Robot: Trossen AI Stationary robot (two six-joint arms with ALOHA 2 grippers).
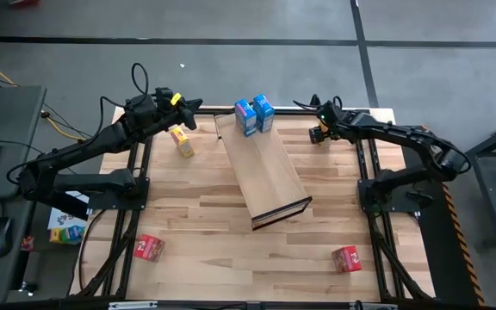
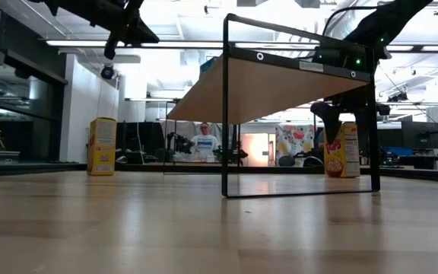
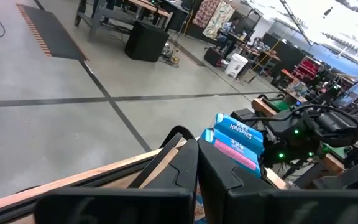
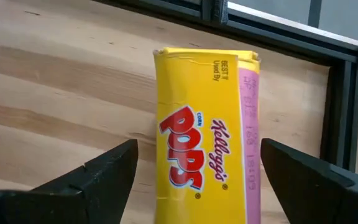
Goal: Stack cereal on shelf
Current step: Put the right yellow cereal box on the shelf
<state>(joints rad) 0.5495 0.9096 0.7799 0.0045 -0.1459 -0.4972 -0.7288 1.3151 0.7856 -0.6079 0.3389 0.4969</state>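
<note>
At upper right of the high view, the right gripper hung wide open over a yellow cereal box reading "Kellogg's Corn Pops".

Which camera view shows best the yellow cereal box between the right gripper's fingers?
The right wrist view: the yellow cereal box fills it, print readable, between the open right gripper fingers. The low view shows it partly hidden behind the right gripper. The high view hides it; the left wrist misses it.

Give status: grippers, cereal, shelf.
Right gripper open, straddling a yellow Corn Pops box, not gripping. Left gripper shut, empty, near far edge. Two blue boxes on shelf. Nothing blocking.
</note>
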